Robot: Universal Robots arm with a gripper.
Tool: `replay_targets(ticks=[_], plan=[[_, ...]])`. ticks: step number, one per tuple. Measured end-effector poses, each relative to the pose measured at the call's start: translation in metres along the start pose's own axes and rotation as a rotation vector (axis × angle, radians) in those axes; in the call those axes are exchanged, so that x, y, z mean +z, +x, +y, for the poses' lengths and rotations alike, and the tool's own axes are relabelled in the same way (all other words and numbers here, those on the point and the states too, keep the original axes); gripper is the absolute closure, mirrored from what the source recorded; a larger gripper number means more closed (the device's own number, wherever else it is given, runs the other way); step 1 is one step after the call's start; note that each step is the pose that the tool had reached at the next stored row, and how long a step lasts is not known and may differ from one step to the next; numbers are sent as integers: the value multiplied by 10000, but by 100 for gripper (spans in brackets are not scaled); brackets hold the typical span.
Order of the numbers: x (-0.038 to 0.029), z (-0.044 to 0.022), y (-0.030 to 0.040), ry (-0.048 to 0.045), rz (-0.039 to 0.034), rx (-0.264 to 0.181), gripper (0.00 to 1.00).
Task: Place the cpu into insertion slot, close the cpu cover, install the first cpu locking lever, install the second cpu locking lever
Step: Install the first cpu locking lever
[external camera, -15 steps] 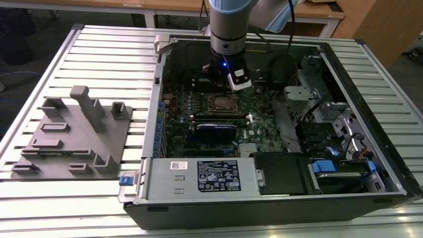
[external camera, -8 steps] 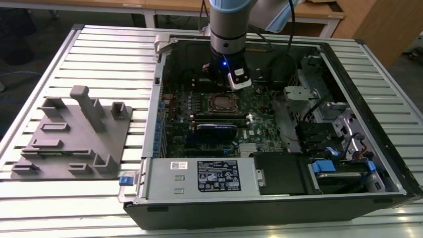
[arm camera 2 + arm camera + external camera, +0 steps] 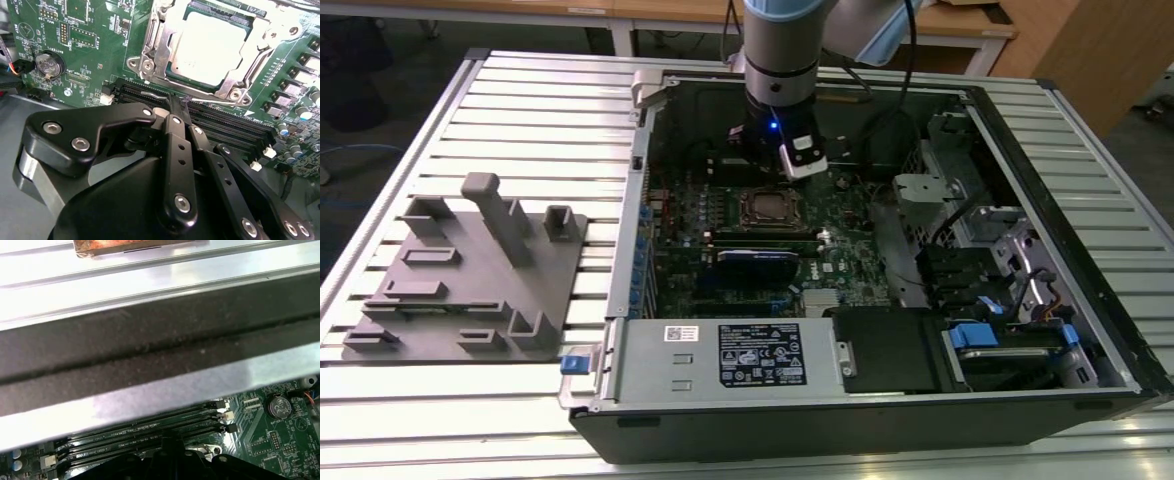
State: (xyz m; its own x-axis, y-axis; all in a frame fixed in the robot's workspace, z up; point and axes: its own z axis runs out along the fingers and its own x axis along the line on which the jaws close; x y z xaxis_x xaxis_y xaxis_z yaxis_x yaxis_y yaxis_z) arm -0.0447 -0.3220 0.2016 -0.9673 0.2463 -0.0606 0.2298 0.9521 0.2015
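The cpu (image 3: 210, 45), a flat silver-grey square, lies in the insertion slot (image 3: 765, 207) on the green motherboard. The cpu cover (image 3: 161, 47), a silver frame plate, lies down around the chip. A thin metal lever rod (image 3: 155, 93) runs along the socket's side nearest my fingers. My gripper (image 3: 178, 101) is shut, its black fingertips pressed together right at that rod, between the socket and the memory slots. I cannot tell whether the tips pinch the rod or only touch it. In the exterior view the gripper (image 3: 767, 172) hangs just behind the socket.
Long black memory slots (image 3: 225, 125) run beside the socket. A coin battery (image 3: 48, 64) sits on the board. The case wall (image 3: 150, 350) rises close behind the wrist. A power supply (image 3: 720, 355) fills the case front. A grey fixture tray (image 3: 467, 270) stands outside the case.
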Motion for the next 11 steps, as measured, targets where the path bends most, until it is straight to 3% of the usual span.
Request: replay_targets(ticks=[6,11], plan=[[12,-9,27,-52,-251,57,90],[16,-26,95,-97,-451,72,90]])
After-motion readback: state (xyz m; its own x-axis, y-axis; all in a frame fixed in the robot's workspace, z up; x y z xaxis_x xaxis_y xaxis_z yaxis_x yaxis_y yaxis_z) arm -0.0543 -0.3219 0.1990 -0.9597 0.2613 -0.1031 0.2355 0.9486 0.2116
